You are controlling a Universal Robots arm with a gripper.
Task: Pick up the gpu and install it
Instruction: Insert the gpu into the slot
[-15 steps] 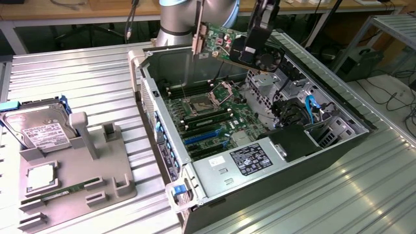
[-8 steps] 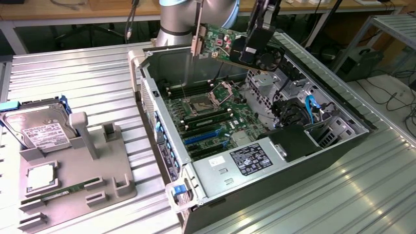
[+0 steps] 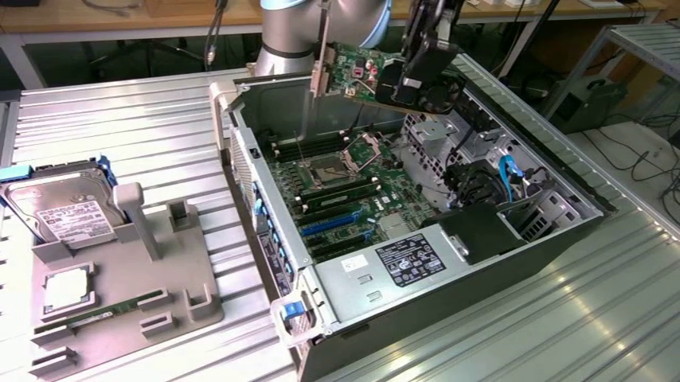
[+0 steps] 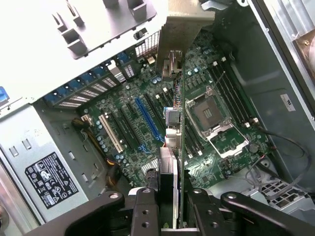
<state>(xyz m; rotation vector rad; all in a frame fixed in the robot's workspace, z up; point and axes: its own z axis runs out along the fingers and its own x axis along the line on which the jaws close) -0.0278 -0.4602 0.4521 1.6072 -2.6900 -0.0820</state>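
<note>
The gpu (image 3: 356, 70), a green card with a pale metal bracket (image 3: 318, 68) along one end, hangs in the air above the far end of the open computer case (image 3: 552, 171). My gripper (image 3: 388, 79) is shut on it from above. In the wrist view the gpu (image 4: 180, 123) shows edge-on, clamped between my black fingers (image 4: 145, 209). Its bracket (image 4: 183, 24) points away, over the motherboard (image 4: 138, 132). The card is well above the board and touches nothing. The blue expansion slot (image 4: 147, 118) lies beside its line.
Inside the case sit the CPU socket (image 3: 318, 171), the blue slots (image 3: 324, 225), the labelled power supply (image 3: 409, 261) and blue cables (image 3: 508, 179). At the exterior view's left a grey fixture (image 3: 127, 286) holds a hard drive (image 3: 64, 211) and a RAM stick (image 3: 107, 309).
</note>
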